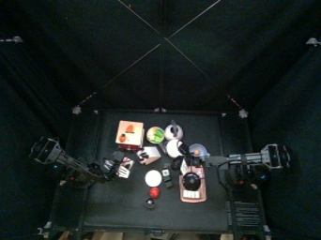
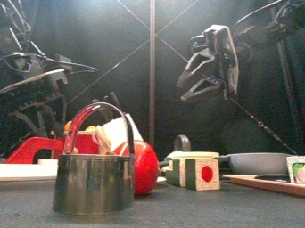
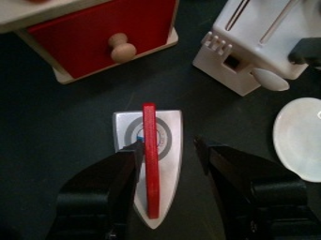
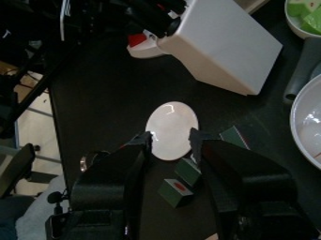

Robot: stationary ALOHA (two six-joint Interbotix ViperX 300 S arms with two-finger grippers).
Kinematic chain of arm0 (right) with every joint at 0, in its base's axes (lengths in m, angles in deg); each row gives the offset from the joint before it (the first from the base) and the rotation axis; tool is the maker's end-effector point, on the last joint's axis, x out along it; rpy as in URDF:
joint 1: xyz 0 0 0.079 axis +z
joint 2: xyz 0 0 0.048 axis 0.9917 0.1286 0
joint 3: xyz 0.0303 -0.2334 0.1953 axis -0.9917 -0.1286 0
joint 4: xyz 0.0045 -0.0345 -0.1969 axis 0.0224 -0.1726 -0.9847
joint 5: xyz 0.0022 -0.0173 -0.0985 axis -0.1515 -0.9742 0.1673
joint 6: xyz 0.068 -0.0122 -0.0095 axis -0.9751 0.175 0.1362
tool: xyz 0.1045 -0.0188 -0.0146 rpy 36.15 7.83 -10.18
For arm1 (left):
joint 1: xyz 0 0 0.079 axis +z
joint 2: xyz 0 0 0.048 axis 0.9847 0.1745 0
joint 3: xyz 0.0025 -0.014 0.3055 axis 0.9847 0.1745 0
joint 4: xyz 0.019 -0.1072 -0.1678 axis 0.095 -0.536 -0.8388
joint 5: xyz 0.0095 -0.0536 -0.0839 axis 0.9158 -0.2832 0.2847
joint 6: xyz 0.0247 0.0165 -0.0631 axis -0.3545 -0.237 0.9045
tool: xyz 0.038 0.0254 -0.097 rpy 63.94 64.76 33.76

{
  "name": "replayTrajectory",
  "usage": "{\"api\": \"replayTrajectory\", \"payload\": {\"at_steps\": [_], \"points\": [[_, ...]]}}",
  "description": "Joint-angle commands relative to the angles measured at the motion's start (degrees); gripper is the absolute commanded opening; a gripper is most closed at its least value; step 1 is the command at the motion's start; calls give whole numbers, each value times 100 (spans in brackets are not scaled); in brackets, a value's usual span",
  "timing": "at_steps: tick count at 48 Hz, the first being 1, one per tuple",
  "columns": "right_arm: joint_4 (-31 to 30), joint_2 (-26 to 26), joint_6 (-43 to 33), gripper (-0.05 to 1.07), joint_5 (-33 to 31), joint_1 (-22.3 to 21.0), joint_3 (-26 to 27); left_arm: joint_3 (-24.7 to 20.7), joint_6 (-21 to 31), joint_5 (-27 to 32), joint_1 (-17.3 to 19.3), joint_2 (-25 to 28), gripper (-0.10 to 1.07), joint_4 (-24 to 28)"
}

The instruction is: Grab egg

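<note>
**Small plate in line with open right fingers; egg not yet held**

Small plate: a white disc lying flat on the dark worktop [image 4: 100,103], centre of the right wrist frame. In the top view it is the pale disc at lower centre of the worktop.

Right gripper [image 4: 170,141]: fingers spread wide, nothing between them. The tips frame the plate's near edge (contact cannot be judged from this angle). A green-and-red block [image 4: 186,183] lies lower in the frame, between the fingers. A white box [image 4: 226,42] fills the upper right. In the front view this gripper hangs high at upper right, clear of the objects.

Left gripper [image 3: 166,150]: fingers apart, straddling a silver toy iron [image 3: 148,155] with a red handle, a dark gap visible only on the right side. A red drawer box [image 3: 100,37] with a wooden knob sits at upper left of that frame, a white toaster-like item [image 3: 257,47] at upper right.

Front view: a pail stands largest at lower left.
</note>
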Motion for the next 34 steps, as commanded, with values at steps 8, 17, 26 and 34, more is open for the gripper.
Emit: {"api": "replayTrajectory", "payload": {"at_steps": [8, 17, 26, 34], "points": [[-9, -167, 0, 77, -26, -79, -35, 79, -158, 167, -53, -712, 84, 475], [-9, -167, 0, 77, -255, -211, -53, 158, -563, -97, -62, -1292, 84, 1213], [-9, 0, -9, 77, -773, -431, 18, 167, -738, -642, -18, -1521, 84, 2083], [-9, 158, 0, 77, -1187, -501, 193, 167, -738, -1037, 211, -1538, 84, 3015]]}}
